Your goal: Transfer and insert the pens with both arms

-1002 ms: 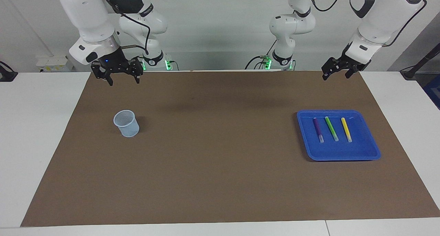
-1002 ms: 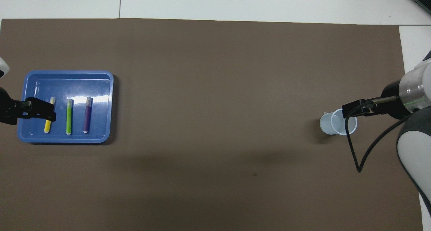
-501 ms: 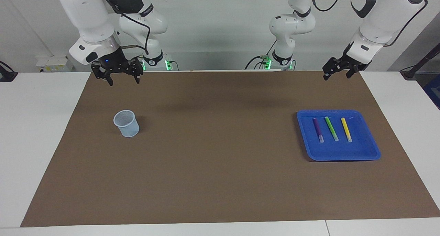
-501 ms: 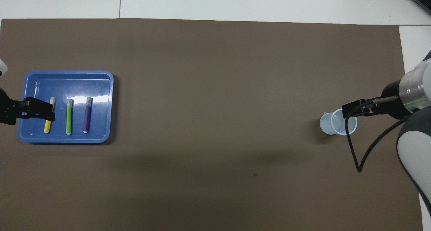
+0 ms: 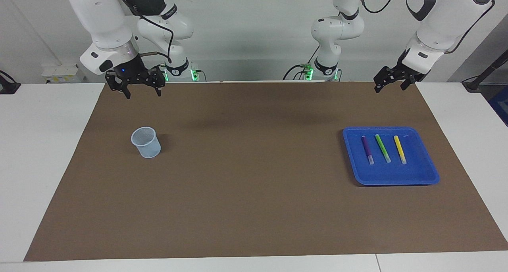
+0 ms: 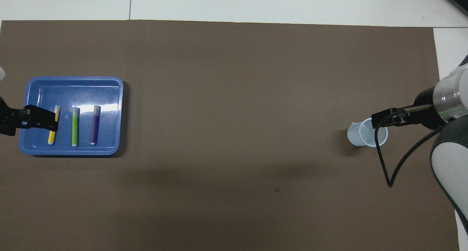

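Brown matting covers most of the white table. Toward the left arm's end a blue tray holds the three pens lying side by side, apart from one another: the purple pen, the green pen in the middle, and the yellow pen nearest the table's end. Their pale cap ends point away from the robots. In the overhead view the yellow pen's upper part is partly covered by the left tool, whose arm is cut off at the picture's edge.

From the facing view, the left tool hangs in the air over the mat's edge near the robots, clear of the tray, fingers spread and holding nothing. The right tool hangs over the mat's other corner, fingers apart and empty.

A pale plastic cup stands upright on the mat toward the right arm's end. Seen from overhead, the right tool and a black cable overlap its rim; whether anything lies inside cannot be made out.
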Available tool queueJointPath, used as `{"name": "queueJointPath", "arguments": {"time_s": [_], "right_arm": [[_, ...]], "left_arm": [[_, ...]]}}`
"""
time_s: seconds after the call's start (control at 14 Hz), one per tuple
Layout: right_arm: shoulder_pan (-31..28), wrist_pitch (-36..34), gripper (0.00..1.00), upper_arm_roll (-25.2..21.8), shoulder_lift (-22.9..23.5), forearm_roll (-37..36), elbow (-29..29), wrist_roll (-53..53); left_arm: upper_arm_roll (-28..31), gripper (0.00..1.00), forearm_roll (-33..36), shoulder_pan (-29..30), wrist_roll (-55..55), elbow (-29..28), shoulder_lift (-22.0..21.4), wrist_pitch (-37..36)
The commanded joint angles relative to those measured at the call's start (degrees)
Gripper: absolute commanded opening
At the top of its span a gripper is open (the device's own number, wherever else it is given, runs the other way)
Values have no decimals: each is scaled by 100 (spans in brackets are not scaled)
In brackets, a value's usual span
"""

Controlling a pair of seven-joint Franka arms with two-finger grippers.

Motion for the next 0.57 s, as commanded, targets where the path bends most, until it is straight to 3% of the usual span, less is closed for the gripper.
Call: {"name": "queueJointPath", "arguments": {"time_s": [0.0,0.5], "right_arm": [[-54,36,100,0,-23,94,2,-23],[-46,36,100,0,-23,94,2,-23]], "left_arm": [[0,100,-69,-40,-47,-135,-148,112],[18,100,-175,135,-47,-232,-175,252]]}}
